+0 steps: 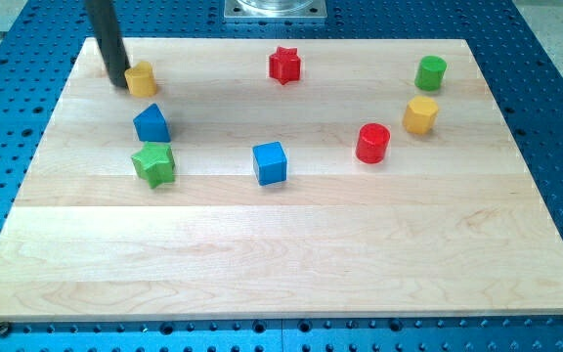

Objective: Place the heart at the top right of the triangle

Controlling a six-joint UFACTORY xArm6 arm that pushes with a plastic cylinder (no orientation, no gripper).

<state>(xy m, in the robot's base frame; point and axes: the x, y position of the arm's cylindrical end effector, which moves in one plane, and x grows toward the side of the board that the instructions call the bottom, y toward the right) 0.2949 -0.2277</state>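
A yellow heart block [142, 78] sits near the board's top left corner. My tip [117, 81] stands right against its left side. A blue triangle block [151, 123] lies below the heart, a short gap away. The dark rod rises from the tip to the view's top edge.
A green star [153, 163] lies just below the triangle. A blue cube [271, 162] is near the middle. A red star [284, 66] is at top centre. A red cylinder [372, 143], yellow hexagon [420, 114] and green cylinder [431, 72] stand at right. The wooden board [281, 264] rests on a blue pegboard.
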